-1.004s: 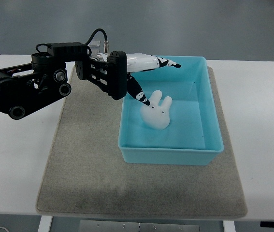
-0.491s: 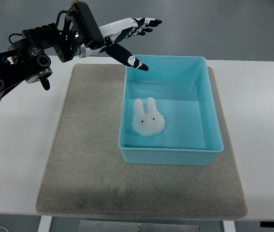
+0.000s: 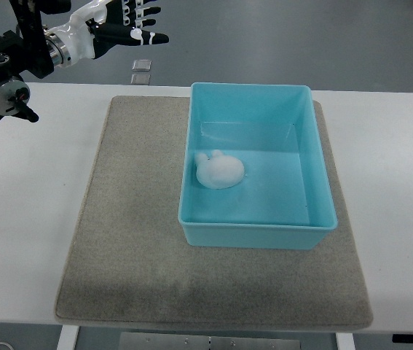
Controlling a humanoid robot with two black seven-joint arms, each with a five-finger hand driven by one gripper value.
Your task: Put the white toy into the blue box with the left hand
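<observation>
White toy (image 3: 219, 170) lying on the floor of the blue box (image 3: 321, 191), close against the left wall, ears barely distinguishable, face not readable. Box sitting on a grey felt mat (image 3: 130, 219), mat spread over the white table (image 3: 24, 219). Left hand (image 3: 122, 25) well apart from the box, up at the top-left corner above the table's far edge, fingers stretched out and spread, holding nothing; fingertips partly cut off by the top of the picture. Dark arm behind it cropped at the left edge. Two small squares (image 3: 141, 71) on the floor beyond the table, too small to identify.
</observation>
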